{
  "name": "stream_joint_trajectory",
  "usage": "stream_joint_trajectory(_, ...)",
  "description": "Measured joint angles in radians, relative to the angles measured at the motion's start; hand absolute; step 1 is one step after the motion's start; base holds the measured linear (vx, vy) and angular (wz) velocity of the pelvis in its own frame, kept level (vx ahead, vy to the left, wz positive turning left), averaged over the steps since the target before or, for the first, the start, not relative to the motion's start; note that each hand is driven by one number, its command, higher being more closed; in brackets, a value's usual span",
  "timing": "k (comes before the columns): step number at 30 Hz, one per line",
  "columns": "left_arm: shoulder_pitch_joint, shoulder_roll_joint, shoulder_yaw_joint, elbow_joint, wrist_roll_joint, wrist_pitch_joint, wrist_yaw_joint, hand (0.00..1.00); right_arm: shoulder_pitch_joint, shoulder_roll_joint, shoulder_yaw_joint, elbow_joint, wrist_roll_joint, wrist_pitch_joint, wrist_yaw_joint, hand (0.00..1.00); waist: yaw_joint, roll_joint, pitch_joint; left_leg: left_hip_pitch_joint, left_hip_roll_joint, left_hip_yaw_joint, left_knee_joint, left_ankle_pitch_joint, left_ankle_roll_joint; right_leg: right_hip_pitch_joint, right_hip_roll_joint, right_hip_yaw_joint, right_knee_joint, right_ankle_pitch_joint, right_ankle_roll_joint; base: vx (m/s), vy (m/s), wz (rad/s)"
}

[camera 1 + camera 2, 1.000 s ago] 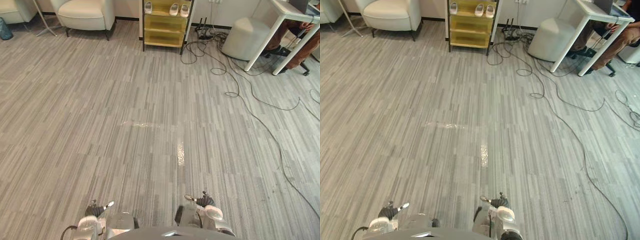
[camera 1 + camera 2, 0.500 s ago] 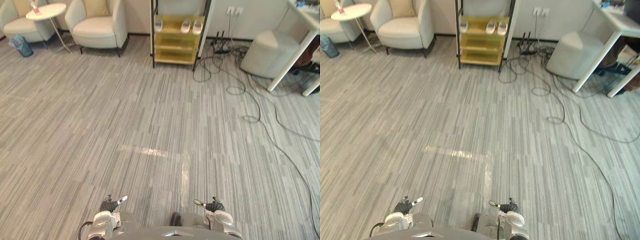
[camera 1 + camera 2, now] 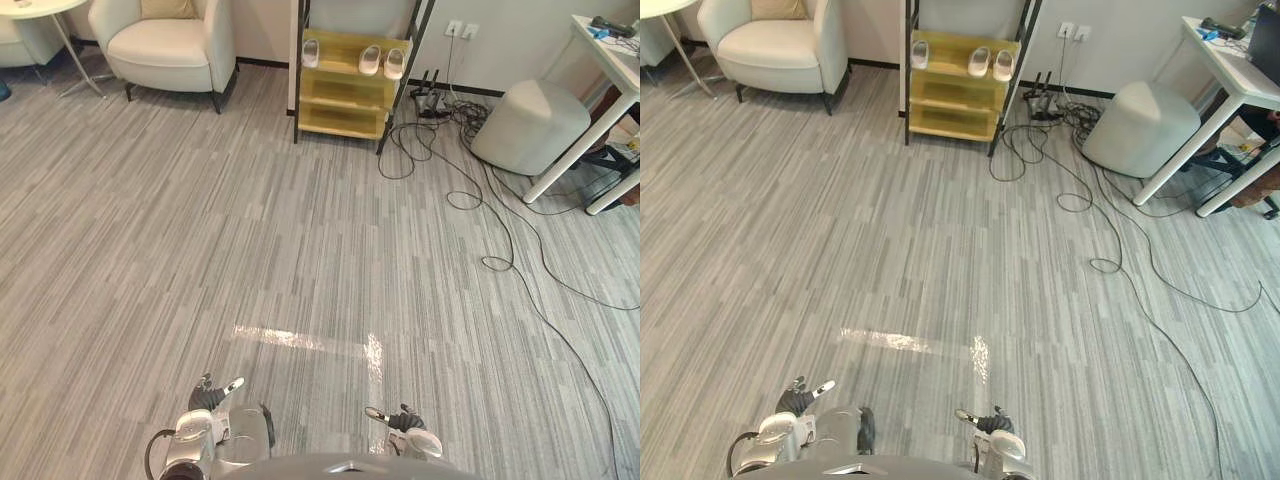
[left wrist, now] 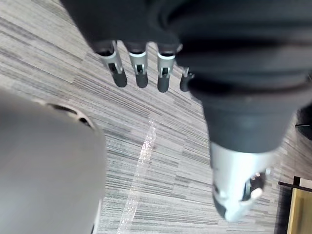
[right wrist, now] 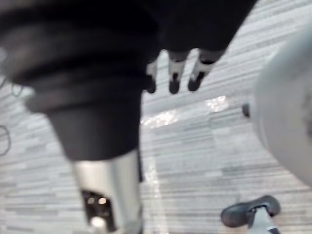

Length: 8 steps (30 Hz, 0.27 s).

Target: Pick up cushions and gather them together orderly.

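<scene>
The left hand (image 3: 210, 397) hangs low and closest in, on the robot's left. In its wrist view the silver, dark-tipped fingers (image 4: 138, 68) point down in a loose, straight row, a little apart, with the thumb off to one side, and nothing is between them. The right hand (image 3: 405, 420) hangs level with it on the robot's right. Its fingers (image 5: 174, 80) are equally relaxed and spread, and it holds nothing either.

Beneath both hands lies the grey striped carpet floor (image 3: 150, 260). Just ahead of them, between the two, a bright streak of reflected light (image 3: 300, 340) crosses it. Farther out on the right, thin black cables (image 3: 500, 225) trail in loops across the carpet towards the wall.

Against the far wall, roughly in the middle, stands a yellow shelf unit in a dark metal frame (image 3: 345, 90) with pale slippers (image 3: 370, 58) lined up on its top shelf. To its right sits a rounded grey upholstered pouf (image 3: 530, 125). Just beyond the pouf, at the right edge, is a white table with slanted legs (image 3: 612, 55).

At the far left stands a cream upholstered armchair (image 3: 165, 45), with a round white side table (image 3: 30, 6) next to it. A tan fabric cushion (image 3: 168, 8) sits on the armchair's seat, leaning upright against the backrest, well away from both hands.
</scene>
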Motion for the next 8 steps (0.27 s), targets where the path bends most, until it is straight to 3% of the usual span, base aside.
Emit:
stream_joint_trajectory(1,-0.001,0.001,-0.003,0.012,0.007,0.001,-0.004,0.00,0.004,-0.016,-0.007,0.012,-0.001,0.001,0.000,0.00,0.001,0.003,-0.021,-0.004,-0.010,-0.020,-0.022,0.006,-0.011,0.025,0.019,0.003,-0.087,-0.016,-0.004,0.19,-0.095,-0.07)
stream_joint_trajectory(3,0.002,-0.031,-0.005,0.036,0.041,0.001,-0.009,0.00,0.004,-0.048,-0.025,0.038,-0.001,0.001,0.000,0.00,-0.008,0.062,-0.042,-0.010,0.010,-0.041,-0.080,0.035,-0.028,0.065,0.064,-0.009,-0.227,0.034,-0.005,0.16,-0.056,-0.02)
stream_joint_trajectory(5,0.004,-0.043,-0.005,0.045,0.066,0.001,-0.010,0.00,0.018,-0.066,-0.052,0.049,-0.002,0.009,-0.001,0.00,-0.012,0.076,-0.050,0.013,0.019,-0.060,-0.126,0.056,-0.036,0.114,0.091,-0.027,-0.316,0.069,-0.009,0.10,-0.059,0.11)
stream_joint_trajectory(8,0.005,-0.041,-0.006,0.055,0.087,0.000,-0.010,0.00,0.041,-0.066,-0.104,0.079,-0.005,0.009,-0.002,0.00,-0.016,0.071,-0.057,0.042,0.021,-0.108,-0.184,0.073,-0.043,0.181,0.123,-0.036,-0.429,0.115,-0.011,0.02,-0.054,0.02)
